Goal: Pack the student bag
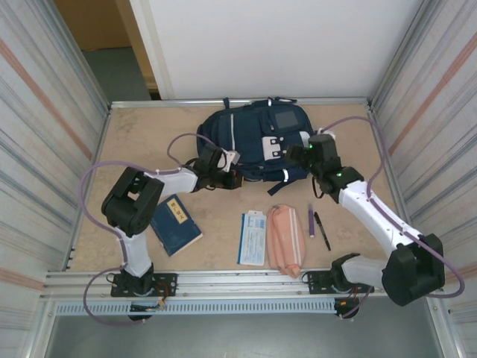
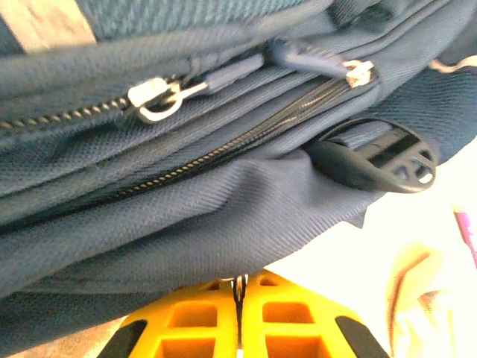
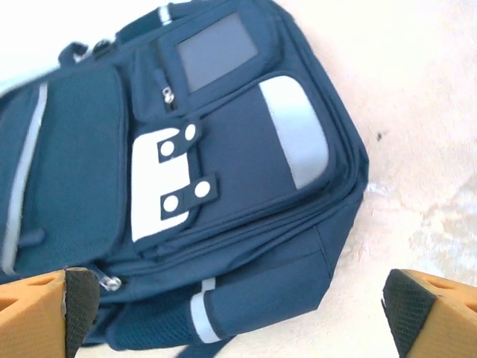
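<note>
Navy student bag (image 1: pixel 253 134) against closed left claw (image 2: pixel 238 289); right claw (image 3: pixel 244 304) wide.

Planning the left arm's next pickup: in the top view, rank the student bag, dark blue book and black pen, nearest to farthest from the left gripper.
1. student bag, right at the left gripper.
2. dark blue book, left, toward the bases.
3. black pen, far right.

the student bag (image 2: pixel 223 216) is matt woven cloth with shiny metal zip pulls (image 2: pixel 160 97), the table (image 3: pixel 417 112) dull and mottled.
</note>
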{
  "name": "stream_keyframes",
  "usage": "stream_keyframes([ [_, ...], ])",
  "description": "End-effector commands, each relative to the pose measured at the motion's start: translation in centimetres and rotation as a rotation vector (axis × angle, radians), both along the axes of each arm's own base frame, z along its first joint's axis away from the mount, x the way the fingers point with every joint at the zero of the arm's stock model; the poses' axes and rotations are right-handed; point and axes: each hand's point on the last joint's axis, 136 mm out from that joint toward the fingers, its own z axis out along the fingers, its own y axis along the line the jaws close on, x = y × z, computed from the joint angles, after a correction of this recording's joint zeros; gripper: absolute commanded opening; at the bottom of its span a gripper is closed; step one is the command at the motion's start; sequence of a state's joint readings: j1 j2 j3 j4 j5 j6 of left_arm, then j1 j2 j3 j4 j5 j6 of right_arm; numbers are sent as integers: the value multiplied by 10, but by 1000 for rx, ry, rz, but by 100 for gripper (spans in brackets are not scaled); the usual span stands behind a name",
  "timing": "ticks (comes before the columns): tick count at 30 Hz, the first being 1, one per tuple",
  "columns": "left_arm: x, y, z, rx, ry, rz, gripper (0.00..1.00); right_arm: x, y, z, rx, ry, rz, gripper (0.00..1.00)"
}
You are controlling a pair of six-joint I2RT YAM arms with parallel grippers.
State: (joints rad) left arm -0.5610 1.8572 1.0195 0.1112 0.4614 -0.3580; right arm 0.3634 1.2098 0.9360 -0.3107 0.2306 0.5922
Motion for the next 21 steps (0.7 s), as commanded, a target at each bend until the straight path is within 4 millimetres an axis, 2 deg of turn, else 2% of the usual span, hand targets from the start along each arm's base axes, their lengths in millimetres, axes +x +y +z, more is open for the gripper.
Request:
stream_keyframes([
  [1,-11,-12,33,-87,-80,-83,0,-32,26,-27,341,262,-104,97],
  [6,-14,-24,39,-92,-110,-107,0,-42,79,-60,647,495,-176,87],
  [12,-20,-46,45,-92,-137,-146,0,-31,116,-91,693,686,-249,79],
  [15,-23,-54,46,-97,-136,-152,0,-22,125,-109,707,717,-285,77],
  [19,-24,-55,41,-81,-110,-145,0,-15,120,-127,693,705,-346,58],
  [20,-23,-52,41,-70,-111,-134,0,-15,115,-129,676,696,-355,49],
  [21,-22,-48,40,-53,-118,-122,0,-14,111,-130,667,689,-359,33],
])
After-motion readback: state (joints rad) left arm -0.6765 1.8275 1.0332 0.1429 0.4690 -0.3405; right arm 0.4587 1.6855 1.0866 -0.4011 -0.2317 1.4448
